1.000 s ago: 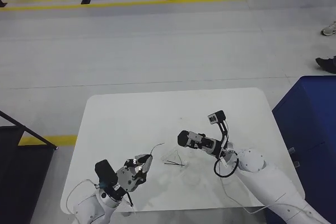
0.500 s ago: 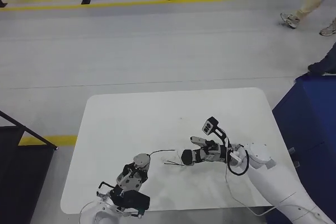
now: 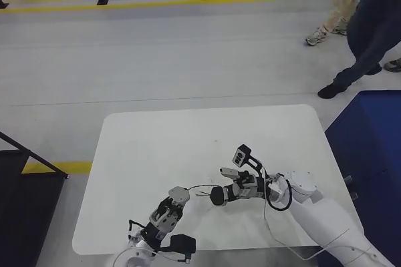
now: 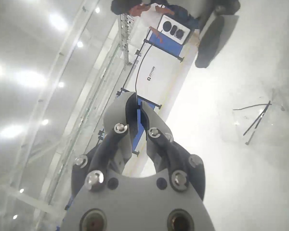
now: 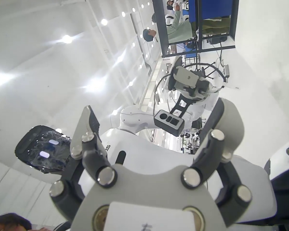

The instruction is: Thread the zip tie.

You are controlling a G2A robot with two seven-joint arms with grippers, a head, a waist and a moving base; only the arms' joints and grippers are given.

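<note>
White bench (image 3: 140, 147) carries spare ties (image 4: 257, 118) beside the left hand (image 4: 137, 108), which stays clamped on the zip tie (image 4: 136, 78), while the wide-spread right hand (image 5: 155, 106) has swung in close to it, likely readying the threading.

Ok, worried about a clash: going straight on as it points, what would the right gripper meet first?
Likely the left gripper, which faces the right gripper and holds the zip tie; the tie's free end may come first, depth unclear.

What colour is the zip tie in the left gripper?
The zip tie is black, clearest in the left wrist view.
</note>
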